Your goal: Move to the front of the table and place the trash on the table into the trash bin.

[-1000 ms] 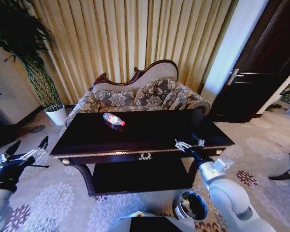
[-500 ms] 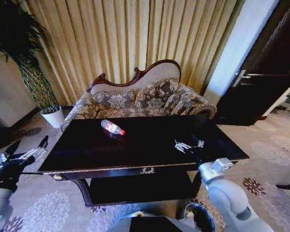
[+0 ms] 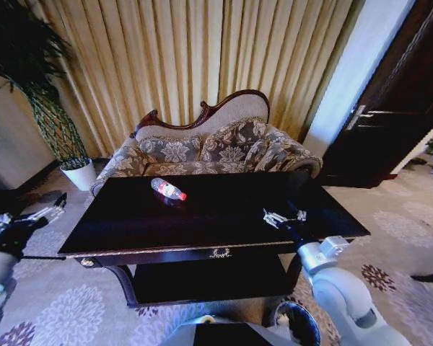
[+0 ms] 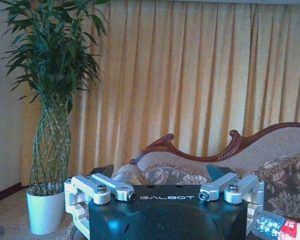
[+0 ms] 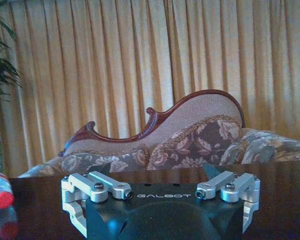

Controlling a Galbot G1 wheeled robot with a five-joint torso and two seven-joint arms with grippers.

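The dark glossy table (image 3: pixel 224 210) with gold trim stands straight ahead of me. A small clear bottle with a red label and cap (image 3: pixel 168 189) lies on its side on the back part of the top, left of centre. The bottle also shows at the edge of the left wrist view (image 4: pixel 282 227) and of the right wrist view (image 5: pixel 0 201). My right gripper (image 3: pixel 285 215) hovers open over the table's front right part, far from the bottle. Open too, my left gripper (image 3: pixel 30 214) hangs off the table's left end. The trash bin (image 3: pixel 297 323) stands on the floor by the table's front right leg.
A carved floral sofa (image 3: pixel 209 148) sits right behind the table, before gold curtains. A tall plant in a white pot (image 3: pixel 80 173) stands at the back left. A dark door (image 3: pixel 393 108) is at the right. Patterned carpet surrounds the table.
The camera has come closer to the table, so the table looms larger and the bin has slid to the lower edge. My left gripper has moved at about the same height.
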